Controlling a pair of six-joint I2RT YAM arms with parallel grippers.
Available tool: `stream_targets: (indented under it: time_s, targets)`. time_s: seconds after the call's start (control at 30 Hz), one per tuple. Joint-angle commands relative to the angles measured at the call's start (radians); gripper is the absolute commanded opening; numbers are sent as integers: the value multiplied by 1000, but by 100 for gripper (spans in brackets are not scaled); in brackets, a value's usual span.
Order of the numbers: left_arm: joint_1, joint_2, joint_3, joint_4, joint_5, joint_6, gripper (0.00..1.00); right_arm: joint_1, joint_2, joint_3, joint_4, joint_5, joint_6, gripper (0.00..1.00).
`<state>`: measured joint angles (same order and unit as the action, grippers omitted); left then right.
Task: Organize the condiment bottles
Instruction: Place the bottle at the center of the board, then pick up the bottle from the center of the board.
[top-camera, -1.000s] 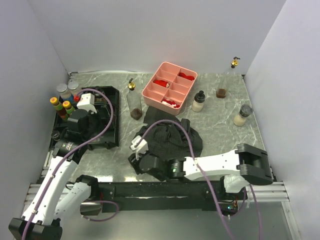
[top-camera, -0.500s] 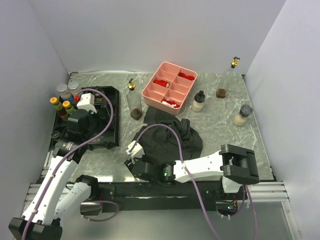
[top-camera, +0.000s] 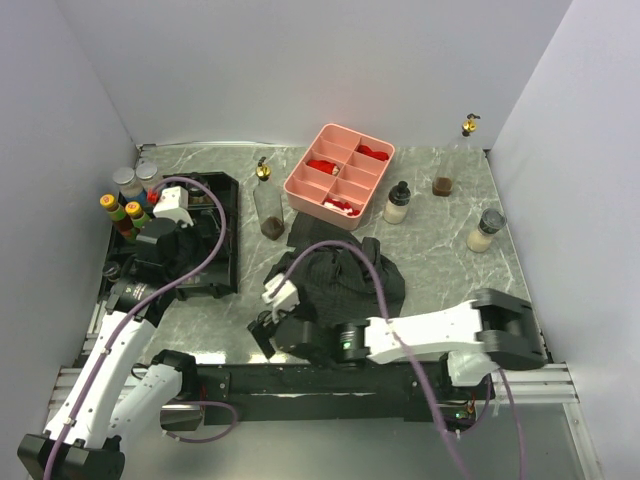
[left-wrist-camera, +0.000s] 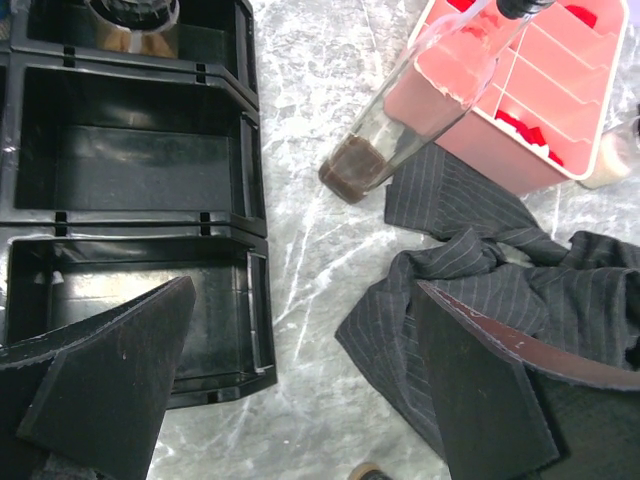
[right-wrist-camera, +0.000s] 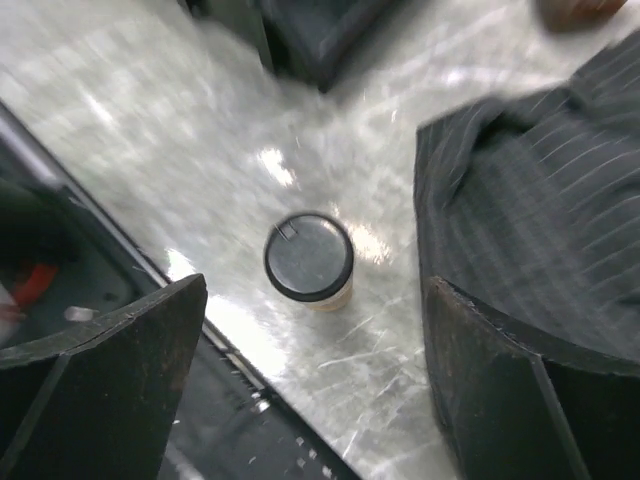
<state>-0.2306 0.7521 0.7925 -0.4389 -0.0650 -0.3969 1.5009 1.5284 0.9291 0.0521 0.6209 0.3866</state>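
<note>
right claw (right-wrist-camera: 312, 300) wide open, holding nothing – black-lid jar (right-wrist-camera: 309, 258) stands on the table (right-wrist-camera: 200, 150) right under it, beside the cloth (right-wrist-camera: 520, 200). left claw (left-wrist-camera: 305, 290) open too, over black tray (left-wrist-camera: 250, 200), w/ 2 bays in view empty. grouped bottles (top-camera: 128, 200) sit by tray's far-left side. tall bottle (top-camera: 267, 205) + approx 4 loose bottles (top-camera: 397, 203) are spread out – partly done, i'd say.

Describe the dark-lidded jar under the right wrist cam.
The jar is small and round, seen from above: flat dark grey lid, a sliver of pale tan body below. It stands upright on the marbled table, touching nothing else. The right gripper hangs over it, jaws wide and clear of it. The dark striped cloth lies beside it, apart.
</note>
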Motion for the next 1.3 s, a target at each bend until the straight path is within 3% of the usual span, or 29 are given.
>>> stream_targets:
  time_s: [0.0, 0.27, 0.4, 0.7, 0.97, 1.1, 1.27]
  targets:
    - [-3, 7, 25, -7, 50, -65, 96, 7, -195, -4, -84, 54, 38, 100]
    - [-56, 72, 21, -113, 105, -152, 96, 5, -448, -104, -290, 183, 115, 100]
    - [-186, 87, 30, -148, 68, -210, 96, -4, -569, -182, -328, 218, 127, 100]
    - [-547, 159, 13, -279, -217, -457, 97, -39, -853, -346, -305, 226, 110, 100]
    - [-815, 323, 36, -417, -357, -648, 87, -44, -913, -378, -356, 247, 127, 100]
    - [-878, 403, 42, -469, -414, -743, 85, -44, -947, -389, -373, 249, 138, 100]
    - [-914, 412, 13, -431, -403, -760, 79, -45, -972, -395, -376, 250, 140, 100]
